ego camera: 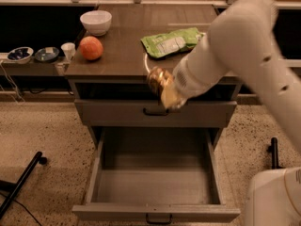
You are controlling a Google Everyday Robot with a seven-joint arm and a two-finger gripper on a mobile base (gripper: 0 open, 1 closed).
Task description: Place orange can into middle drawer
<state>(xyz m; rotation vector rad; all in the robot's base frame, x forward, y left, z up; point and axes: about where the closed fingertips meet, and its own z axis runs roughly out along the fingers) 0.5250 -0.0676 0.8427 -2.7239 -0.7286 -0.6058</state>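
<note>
My gripper [164, 89] is shut on the orange can [158, 79], a shiny orange-gold can. It holds the can in front of the cabinet's top edge, above the open middle drawer [155, 211]. The drawer is wide, deep and grey, pulled far out, with a small black handle [158, 218] on its front, and its inside shows nothing in it. My white arm [235, 46] reaches in from the upper right.
On the cabinet top lie a green snack bag [173, 41], a round orange fruit [91, 48] and a white bowl [96, 21]. A shallower grey drawer [155, 112] with a black handle is shut above. Small dishes [33, 54] sit at left. A black leg [21, 185] lies on the floor.
</note>
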